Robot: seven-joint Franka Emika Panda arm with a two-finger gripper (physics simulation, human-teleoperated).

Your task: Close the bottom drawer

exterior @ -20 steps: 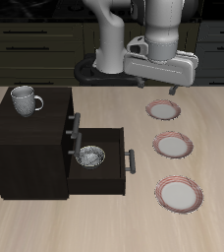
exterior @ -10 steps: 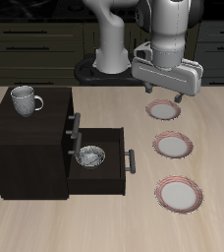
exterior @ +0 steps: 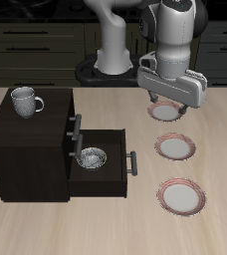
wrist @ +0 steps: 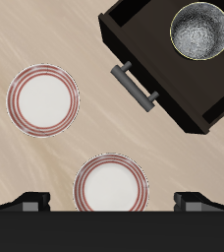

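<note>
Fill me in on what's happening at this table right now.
A simulated Franka arm holds its gripper open above the row of three plates, touching nothing. The bottom drawer of the dark cabinet stands pulled out, a metal bowl inside it. A mug sits on the cabinet top. The drawer has not been pushed yet.

Bare tabletop point(exterior: 145, 159) between drawer handle point(exterior: 132, 162) and plates point(exterior: 175, 147)

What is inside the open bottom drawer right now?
The bottom drawer holds one grey metal bowl, also visible in the wrist view. The drawer's rear part sits under the cabinet, so anything there is hidden.
</note>
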